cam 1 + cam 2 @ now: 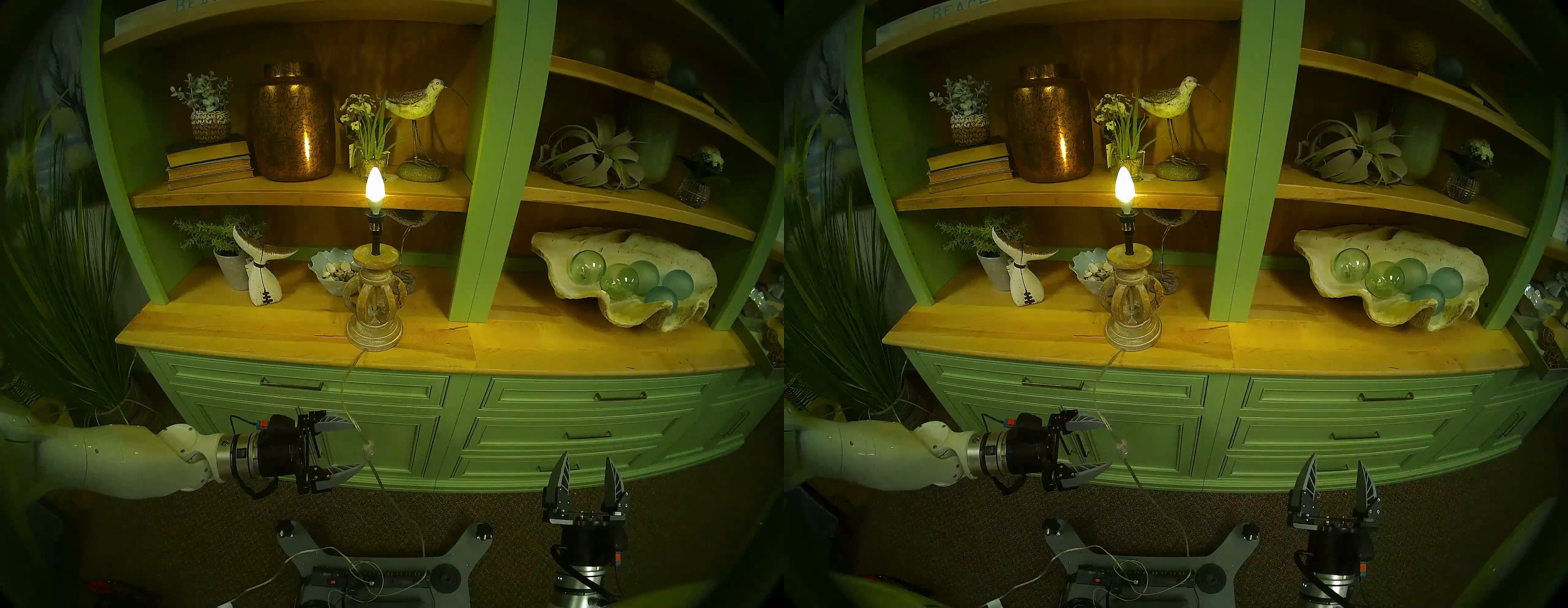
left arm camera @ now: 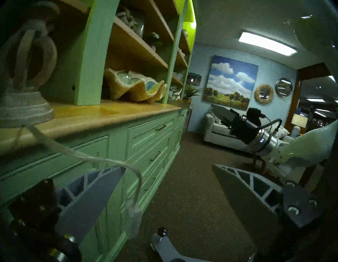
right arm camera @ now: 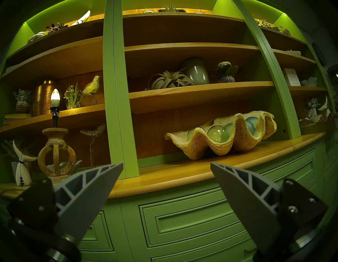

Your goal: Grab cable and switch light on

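Head stereo left: light (image 1: 374,189), candle-shaped bulb glowing, on a carved wooden lamp base (image 1: 374,305) standing on the tabletop (image 1: 551,348). Cable (image 1: 345,395), thin and clear, drops from the base over the tabletop edge; hard to trace against the green drawers. Its switch block (image 1: 368,448) hangs just past the tips of the left gripper (image 1: 358,446), whose fingers are spread wide, one above and one below; contact with the cable cannot be told. Right gripper (image 1: 587,466) points upward, fingers spread, nothing between them; its arm is cut off at the lower edge.

Head stereo right: same layout. Switch block (image 1: 1122,448) lies beyond the fingertips of the left gripper (image 1: 1107,444). Lower cable run fades into the carpet.

Left wrist: blurred. Cable (image 2: 82,155) arcs from the lamp base (image 2: 27,73), bulb cut off above, past the near fingertip (image 2: 102,184) and down to the switch block (image 2: 133,217), which hangs inside the gap, close to that finger. Far finger (image 2: 247,194) well apart.

Right wrist: fingers (image 3: 87,190) spread, holding nothing. Light (image 3: 55,96) lit, beyond the left-hand finger; lamp foot hidden behind it. Cable not visible.
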Controlling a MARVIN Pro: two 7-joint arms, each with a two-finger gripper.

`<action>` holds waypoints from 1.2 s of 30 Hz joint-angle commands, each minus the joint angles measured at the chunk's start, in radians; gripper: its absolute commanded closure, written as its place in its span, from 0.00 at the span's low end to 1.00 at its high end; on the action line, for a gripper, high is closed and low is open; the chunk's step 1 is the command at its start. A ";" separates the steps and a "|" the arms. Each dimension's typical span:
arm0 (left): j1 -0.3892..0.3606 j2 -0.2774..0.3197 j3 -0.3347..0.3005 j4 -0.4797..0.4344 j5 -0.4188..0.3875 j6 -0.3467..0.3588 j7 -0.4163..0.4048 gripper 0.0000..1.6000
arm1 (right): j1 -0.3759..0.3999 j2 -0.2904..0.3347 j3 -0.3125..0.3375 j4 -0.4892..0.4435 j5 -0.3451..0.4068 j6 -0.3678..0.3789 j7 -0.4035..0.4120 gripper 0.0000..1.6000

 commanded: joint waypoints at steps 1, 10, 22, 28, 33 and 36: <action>0.013 0.020 -0.023 0.051 -0.053 -0.005 0.124 0.00 | 0.006 0.004 0.001 -0.022 -0.003 -0.007 0.027 0.00; 0.067 0.016 -0.017 -0.043 -0.124 0.007 0.228 0.00 | 0.006 0.004 0.002 -0.022 -0.002 -0.007 0.029 0.00; 0.116 0.111 0.020 -0.219 -0.116 -0.024 0.254 0.00 | 0.007 0.006 -0.001 -0.019 -0.002 -0.007 0.022 0.00; 0.108 0.171 0.051 -0.220 -0.071 -0.018 0.311 0.00 | 0.007 0.007 -0.002 -0.017 -0.002 -0.007 0.017 0.00; 0.117 0.248 0.083 -0.273 -0.035 -0.015 0.401 0.00 | 0.008 0.007 -0.002 -0.017 -0.002 -0.007 0.019 0.00; 0.114 0.266 0.095 -0.313 -0.009 -0.004 0.456 0.00 | 0.008 0.007 -0.002 -0.017 -0.003 -0.007 0.019 0.00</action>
